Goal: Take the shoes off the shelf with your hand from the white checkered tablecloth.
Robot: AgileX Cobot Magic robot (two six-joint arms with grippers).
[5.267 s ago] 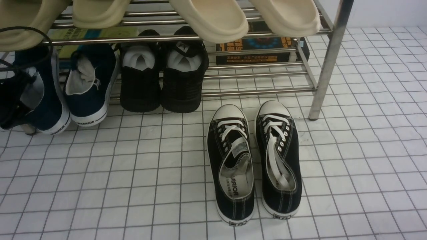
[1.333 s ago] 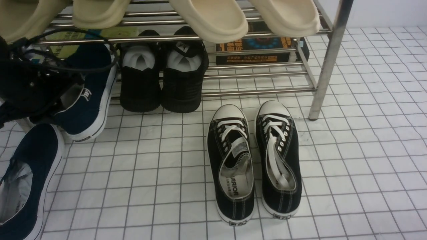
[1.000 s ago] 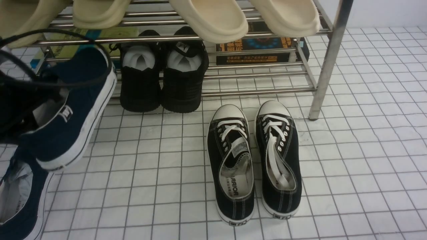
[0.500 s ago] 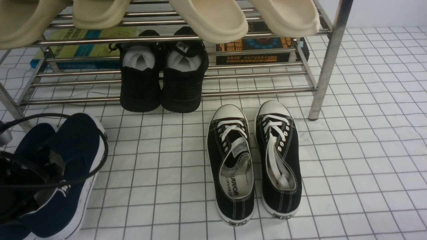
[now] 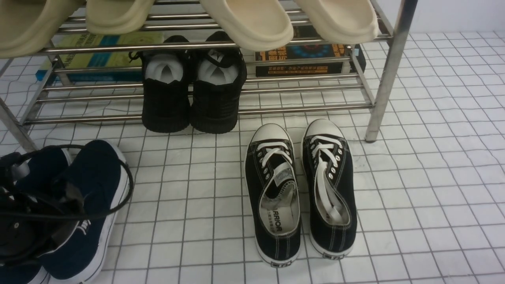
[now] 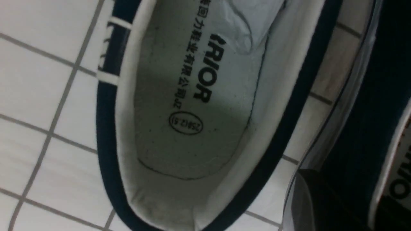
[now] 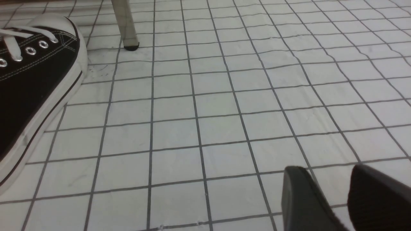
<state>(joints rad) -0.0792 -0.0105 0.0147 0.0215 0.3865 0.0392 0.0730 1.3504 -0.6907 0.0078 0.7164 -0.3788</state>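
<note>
Fingers of the left hand clamp the collar of one navy shoe, tilted, down at the white checkered tablecloth; its mate lies right beside them, the shelf beyond. Right hand fingers stand slightly apart, empty.

A plain pale wall stands at the far right, behind the checked cloth. The chrome shelf stands on it, its tubes glinting under soft, even light.
</note>
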